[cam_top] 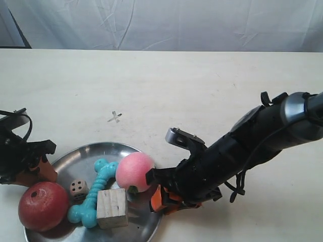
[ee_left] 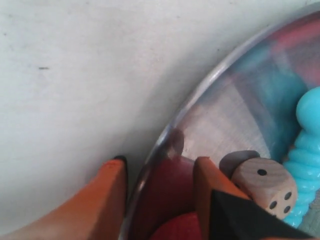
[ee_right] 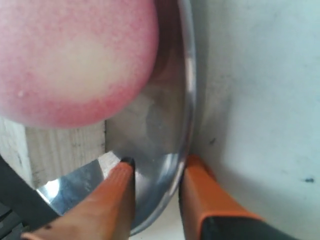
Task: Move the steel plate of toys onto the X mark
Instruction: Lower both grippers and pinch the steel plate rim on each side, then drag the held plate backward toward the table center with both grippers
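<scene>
The left arm (cam_top: 20,156) lies low at the frame's left edge. Its orange-fingered left gripper (ee_left: 160,162) is spread astride the rim of the round, shiny steel plate (cam_top: 81,156). The right arm (cam_top: 242,146) slants in from the right edge, and the right gripper (ee_right: 160,161) is likewise spread over the opposite rim.

The plate sits at lower left on the pale cream tabletop (cam_top: 202,85), its lower edge cut off by the frame. It holds these toys:
- a red ball-like fruit (cam_top: 44,205)
- a pink peach (cam_top: 134,171)
- a turquoise rubber bone (cam_top: 96,194)
- a pale wooden cube (cam_top: 111,207)
- a small die (cam_top: 78,188)

The faint grey X mark (cam_top: 115,117) lies just above the plate, with bare table around it. White cloth (cam_top: 176,25) hangs behind.
</scene>
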`<act>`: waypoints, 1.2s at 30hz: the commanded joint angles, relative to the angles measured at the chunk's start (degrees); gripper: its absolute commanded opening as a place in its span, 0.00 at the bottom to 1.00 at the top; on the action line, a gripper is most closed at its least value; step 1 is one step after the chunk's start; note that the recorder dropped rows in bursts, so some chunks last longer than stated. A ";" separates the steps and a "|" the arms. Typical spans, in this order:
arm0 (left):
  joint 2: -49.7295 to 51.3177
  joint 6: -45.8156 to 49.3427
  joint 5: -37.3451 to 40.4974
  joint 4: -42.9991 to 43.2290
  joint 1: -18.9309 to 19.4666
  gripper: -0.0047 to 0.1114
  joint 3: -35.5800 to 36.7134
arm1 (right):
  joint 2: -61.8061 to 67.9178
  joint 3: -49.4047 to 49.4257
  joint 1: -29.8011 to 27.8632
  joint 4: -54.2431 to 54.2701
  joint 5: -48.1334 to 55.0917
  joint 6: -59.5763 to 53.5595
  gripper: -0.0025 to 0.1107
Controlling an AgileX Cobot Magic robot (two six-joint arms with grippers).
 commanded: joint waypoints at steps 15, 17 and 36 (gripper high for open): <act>0.99 0.25 1.29 -2.23 -0.48 0.04 -0.06 | 0.18 -0.41 0.20 0.38 -0.13 -0.27 0.01; 0.99 0.25 1.29 -2.59 -0.48 0.04 -0.06 | 0.18 -0.41 0.20 0.38 -0.13 -0.27 0.01; 0.99 -2.79 7.33 -1.11 -0.48 0.04 -9.57 | 0.18 -18.24 0.07 -13.07 5.03 13.23 0.01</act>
